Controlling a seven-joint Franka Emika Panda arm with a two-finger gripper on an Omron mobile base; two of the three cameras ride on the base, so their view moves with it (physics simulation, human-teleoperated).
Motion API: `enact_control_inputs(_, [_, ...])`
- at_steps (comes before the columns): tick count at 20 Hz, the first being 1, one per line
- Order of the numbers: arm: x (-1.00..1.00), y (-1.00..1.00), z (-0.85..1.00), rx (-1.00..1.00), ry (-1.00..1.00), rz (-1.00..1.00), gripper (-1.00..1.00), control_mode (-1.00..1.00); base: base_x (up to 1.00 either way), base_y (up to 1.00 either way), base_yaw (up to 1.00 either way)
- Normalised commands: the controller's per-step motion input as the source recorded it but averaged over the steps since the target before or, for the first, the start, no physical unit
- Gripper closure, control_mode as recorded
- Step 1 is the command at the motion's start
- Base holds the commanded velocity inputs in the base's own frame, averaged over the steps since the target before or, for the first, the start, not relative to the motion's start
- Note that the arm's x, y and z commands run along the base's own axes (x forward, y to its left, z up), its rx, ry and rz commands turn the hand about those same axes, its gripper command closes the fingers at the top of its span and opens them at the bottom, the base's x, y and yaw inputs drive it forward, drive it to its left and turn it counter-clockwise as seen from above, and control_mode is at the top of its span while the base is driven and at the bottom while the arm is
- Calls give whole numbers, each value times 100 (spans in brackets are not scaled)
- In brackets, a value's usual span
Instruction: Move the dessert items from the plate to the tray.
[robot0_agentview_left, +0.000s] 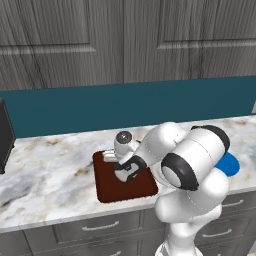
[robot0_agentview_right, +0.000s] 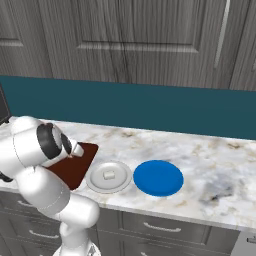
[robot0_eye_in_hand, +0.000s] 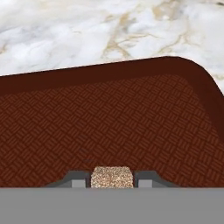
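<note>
Now | gripper (robot0_eye_in_hand: 112, 178) low over tray (robot0_eye_in_hand: 109, 118) | dessert piece (robot0_eye_in_hand: 112, 176) sits between its narrow-set fingertips, contact unclear

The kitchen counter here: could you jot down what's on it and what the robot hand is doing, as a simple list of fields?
surface: marble counter
tray: dark reddish-brown tray, left of the plate
plate: pale round plate, one cream piece on it
blue disc: flat blue disc, right of the plate
gripper: gripper low over the tray, a speckled tan piece between its fingertips
grip state: cannot tell whether clamped or releasing
</note>
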Motion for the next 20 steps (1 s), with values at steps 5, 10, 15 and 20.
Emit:
enact_control_inputs(5, [0, 0, -4, 0, 0, 0, -100, -100, 0, 0, 0])
enact_control_inputs(10, [0, 0, 31, 0, 0, 0, -100, -100, 0, 0, 0])
enact_control_inputs(15, [-23, 0, 62, 0, 0, 0, -100, -100, 0, 0, 0])
enact_control_inputs(20, [-27, -26, 76, 1, 1, 0, -100, -100, 0, 0, 0])
